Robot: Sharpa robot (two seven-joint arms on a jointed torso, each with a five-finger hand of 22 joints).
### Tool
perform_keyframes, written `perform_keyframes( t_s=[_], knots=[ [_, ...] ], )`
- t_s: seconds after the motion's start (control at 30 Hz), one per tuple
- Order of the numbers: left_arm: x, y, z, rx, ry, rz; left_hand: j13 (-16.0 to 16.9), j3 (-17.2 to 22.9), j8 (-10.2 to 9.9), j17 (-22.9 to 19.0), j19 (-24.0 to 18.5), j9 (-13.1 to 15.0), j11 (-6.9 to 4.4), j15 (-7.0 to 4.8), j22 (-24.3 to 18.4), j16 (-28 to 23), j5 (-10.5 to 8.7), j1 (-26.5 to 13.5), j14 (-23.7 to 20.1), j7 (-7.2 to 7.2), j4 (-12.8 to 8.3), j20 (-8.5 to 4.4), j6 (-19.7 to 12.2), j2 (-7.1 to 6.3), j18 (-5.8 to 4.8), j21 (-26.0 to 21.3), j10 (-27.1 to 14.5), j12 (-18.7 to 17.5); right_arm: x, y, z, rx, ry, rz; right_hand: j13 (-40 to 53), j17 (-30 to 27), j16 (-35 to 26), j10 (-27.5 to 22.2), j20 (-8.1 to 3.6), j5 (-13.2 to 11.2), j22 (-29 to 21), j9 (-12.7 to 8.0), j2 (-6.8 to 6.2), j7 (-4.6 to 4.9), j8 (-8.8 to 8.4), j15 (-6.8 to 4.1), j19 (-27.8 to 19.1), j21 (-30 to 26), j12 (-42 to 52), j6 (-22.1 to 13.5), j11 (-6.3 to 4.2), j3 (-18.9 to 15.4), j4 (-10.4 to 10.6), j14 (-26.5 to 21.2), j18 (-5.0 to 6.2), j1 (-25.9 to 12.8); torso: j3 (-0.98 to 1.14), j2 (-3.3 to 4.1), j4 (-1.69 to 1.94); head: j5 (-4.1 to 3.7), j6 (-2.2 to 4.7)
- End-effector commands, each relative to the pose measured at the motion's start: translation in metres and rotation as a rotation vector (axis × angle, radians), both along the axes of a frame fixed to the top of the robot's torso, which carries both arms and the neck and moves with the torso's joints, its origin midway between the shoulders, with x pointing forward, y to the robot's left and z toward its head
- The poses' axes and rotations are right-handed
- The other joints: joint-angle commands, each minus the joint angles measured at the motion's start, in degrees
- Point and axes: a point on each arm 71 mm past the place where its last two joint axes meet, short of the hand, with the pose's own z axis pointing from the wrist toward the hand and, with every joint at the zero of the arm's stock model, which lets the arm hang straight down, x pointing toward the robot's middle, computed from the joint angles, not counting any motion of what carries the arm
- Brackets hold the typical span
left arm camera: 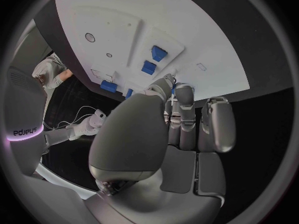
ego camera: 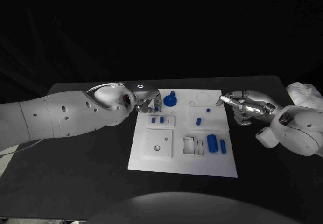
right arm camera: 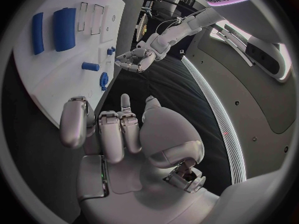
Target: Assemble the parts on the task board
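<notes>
Item: white rectangular task board [ego camera: 149, 164], flat on the black surface [ego camera: 80, 186], long axis running away from me.

Item: left silver many-fingered hand [ego camera: 144, 105]. I read it at the board's far left corner, fingers extended over the edge near the two small blue upright pegs [ego camera: 157, 120] in their white block. In the left wrist view the left hand [left arm camera: 181, 129] lies long and straight, fingertips [left arm camera: 169, 79] just short of the two blue square-topped pegs [left arm camera: 153, 59]; I see a small blue peg between the fingertips, so I log it as closed, holding that peg. Whether a fingertip touches the board I cannot tell from here.

Item: blue round knobbed part [ego camera: 171, 100], far end of the board, just beside the left hand, on its board side.

Item: right silver many-fingered hand [ego camera: 243, 108]. It stands off the board's far right edge, fingers loosely curled but apart, grasping nothing; the right wrist view shows the right hand [right arm camera: 118, 134] bare.

Item: large blue cylinder [ego camera: 213, 143] and slim blue bar [ego camera: 222, 146], lying side by side at the board's near right, long axes parallel to the board's length, nearer the right hand, on its body side.

Item: short blue peg [ego camera: 199, 121], mid-right of the board, lies closest to the right hand.

Judgement: I take the pegs and knob for the left hand, the cylinders for the right.
</notes>
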Motion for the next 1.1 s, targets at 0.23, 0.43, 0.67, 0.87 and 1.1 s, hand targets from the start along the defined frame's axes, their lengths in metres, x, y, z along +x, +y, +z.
perform_keyframes(
  t_s=[0.23,0.43,0.67,0.87,1.1],
  knots=[
    [0.001,-0.002,-0.006,-0.027,0.032,0.034,-0.2,-0.03,-0.48,-0.29,-0.46,-0.2,0.08,0.14,10.94,-0.38,-0.16,-0.33,-0.58,0.09,0.43,0.1,-0.64,-0.44,-0.44,-0.34,0.27,-0.51,-0.001,0.001,-0.003,0.0,0.02,0.018,6.85,11.36,-0.46,5.88,-0.04,0.12,9.24,-0.08,0.41,0.15,-0.34,-0.29,-0.47,-0.62,-0.32,0.07,-0.66,0.04,-0.12,3.56,0.94,0.17,0.03,0.07,-0.17,0.27,0.0],
    [0.003,-0.003,-0.006,-0.051,0.004,0.048,-0.27,0.07,-0.59,-0.31,-0.45,-0.26,0.16,0.15,10.95,-0.38,-0.06,-0.17,-0.6,0.19,0.37,0.09,-0.73,-0.44,-0.44,-0.33,0.32,-0.62,-0.002,0.002,-0.003,0.0,0.021,0.02,6.79,11.29,-0.53,5.82,-0.02,0.14,9.2,-0.09,0.45,0.16,-0.36,-0.27,-0.58,-0.76,-0.36,0.08,-0.64,0.06,-0.14,3.5,0.97,0.23,0.04,0.02,-0.14,0.08,0.0],
    [0.003,-0.006,-0.009,-0.059,-0.002,0.049,-0.31,0.13,-0.66,-0.43,-0.5,-0.31,0.2,0.16,10.93,-0.46,0.07,-0.08,-0.67,0.23,0.34,0.09,-0.78,-0.44,-0.42,-0.44,0.37,-0.69,-0.002,0.003,-0.003,-0.001,0.025,0.023,6.76,11.25,-0.56,5.78,-0.01,0.15,9.17,-0.1,0.46,0.17,-0.37,-0.26,-0.65,-0.85,-0.38,0.08,-0.63,0.06,-0.14,3.47,0.99,0.25,0.08,-0.01,-0.08,0.23,0.0],
    [0.003,-0.009,-0.013,-0.049,-0.025,0.039,-0.38,0.24,-0.8,-0.46,-0.5,-0.38,0.24,0.19,10.93,-0.46,0.3,0.1,-0.72,0.2,0.25,0.09,-0.89,-0.48,-0.43,-0.44,0.47,-0.79,-0.002,0.004,-0.003,0.0,0.027,0.027,6.7,11.23,-0.58,5.72,0.0,0.17,9.15,-0.1,0.49,0.17,-0.38,-0.25,-0.72,-0.94,-0.42,0.09,-0.62,0.08,-0.16,3.44,1.01,0.29,0.01,0.01,-0.1,0.09,0.0],
    [0.004,-0.011,-0.016,-0.03,-0.022,0.034,-0.4,0.26,-0.95,-0.74,-0.6,-0.47,0.19,0.2,10.88,-0.65,0.47,0.17,-0.87,0.09,0.19,0.09,-1.04,-0.61,-0.38,-0.65,0.68,-0.8,-0.002,0.003,-0.004,-0.003,0.031,0.026,6.71,11.2,-0.61,5.72,0.01,0.2,9.15,-0.1,0.51,0.17,-0.39,-0.24,-0.72,-0.92,-0.42,0.09,-0.61,0.09,-0.17,3.42,1.0,0.33,0.03,-0.02,-0.09,0.22,0.0]
  ],
)
